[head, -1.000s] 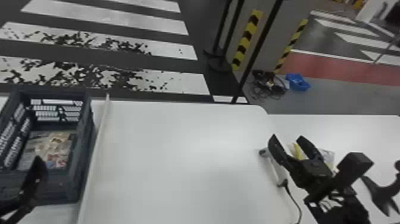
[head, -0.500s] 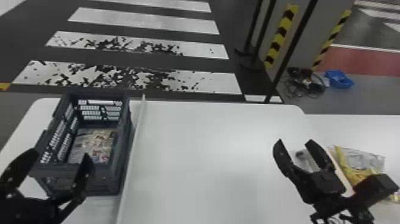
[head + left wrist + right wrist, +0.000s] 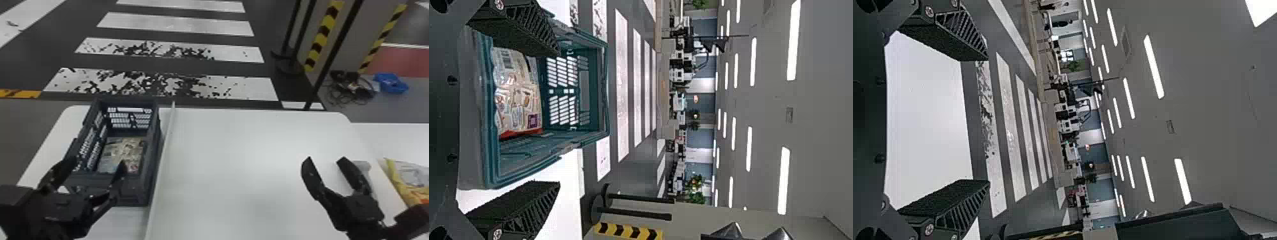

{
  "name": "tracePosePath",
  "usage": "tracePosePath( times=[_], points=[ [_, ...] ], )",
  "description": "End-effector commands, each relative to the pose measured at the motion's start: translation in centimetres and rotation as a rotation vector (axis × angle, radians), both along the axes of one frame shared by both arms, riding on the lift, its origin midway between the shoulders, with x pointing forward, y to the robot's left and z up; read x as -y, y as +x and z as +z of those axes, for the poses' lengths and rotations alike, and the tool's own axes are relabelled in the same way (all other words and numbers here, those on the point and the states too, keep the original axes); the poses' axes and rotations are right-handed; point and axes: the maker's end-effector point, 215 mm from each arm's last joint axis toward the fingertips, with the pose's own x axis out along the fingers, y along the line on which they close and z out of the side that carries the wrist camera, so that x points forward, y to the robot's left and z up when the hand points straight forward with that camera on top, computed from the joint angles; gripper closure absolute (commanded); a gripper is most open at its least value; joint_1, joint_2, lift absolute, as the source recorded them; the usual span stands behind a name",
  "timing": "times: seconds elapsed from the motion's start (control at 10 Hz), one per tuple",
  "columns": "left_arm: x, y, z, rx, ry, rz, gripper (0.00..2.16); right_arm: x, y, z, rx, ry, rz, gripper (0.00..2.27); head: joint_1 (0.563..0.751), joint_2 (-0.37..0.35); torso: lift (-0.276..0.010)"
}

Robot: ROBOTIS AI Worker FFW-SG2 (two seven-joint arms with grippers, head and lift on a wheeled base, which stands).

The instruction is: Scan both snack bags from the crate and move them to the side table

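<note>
My left gripper stands open at the near end of the dark crate, nothing between its fingers. A snack bag with a printed front lies on the crate floor. In the left wrist view the open gripper faces the crate, with the bag inside. My right gripper is open and empty above the right part of the white table; the right wrist view has its fingers wide apart, the gripper over bare table. Partly behind it lies a grey scanner. A yellow snack bag rests on the side table.
A long pale strip runs along the table just right of the crate. Past the far edge are black posts, a striped pillar, cables and a blue container on the floor.
The head view has swung left, bringing the crate and left gripper further into it. My right gripper has moved away from the yellow bag, which stays on the side table.
</note>
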Motion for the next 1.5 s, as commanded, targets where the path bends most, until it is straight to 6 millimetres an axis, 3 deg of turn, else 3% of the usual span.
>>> tracePosePath(
  times=[0.0, 0.1, 0.3, 0.5, 1.0, 1.4],
  points=[
    [-0.7, 1.7, 1.8, -0.002, 0.009, 0.016, 0.13, -0.2, -0.5, 0.0, 0.001, 0.009, 0.009, 0.12, 0.695, -0.089, -0.095],
    [-1.3, 2.7, 2.2, -0.027, 0.011, 0.034, 0.15, -0.5, -0.5, 0.1, 0.005, 0.001, 0.028, 0.12, 0.695, -0.085, -0.095],
    [-2.4, 5.0, 1.3, -0.139, 0.008, 0.082, 0.20, -0.6, -0.4, 0.4, 0.012, -0.016, 0.044, 0.12, 0.695, -0.060, -0.095],
    [-2.3, 6.7, -0.2, -0.273, -0.001, 0.099, 0.20, -0.8, -0.8, 0.9, 0.030, -0.034, 0.057, 0.12, 0.695, -0.045, -0.095],
    [-2.2, 10.7, -0.5, -0.396, -0.020, 0.116, 0.21, -0.3, -0.7, 1.7, 0.049, -0.070, 0.088, 0.12, 0.695, -0.048, -0.095],
    [-2.2, 14.3, -3.6, -0.514, -0.024, 0.135, 0.21, 0.5, -0.7, 1.9, 0.052, -0.082, 0.085, 0.12, 0.695, -0.047, -0.095]
  ],
)
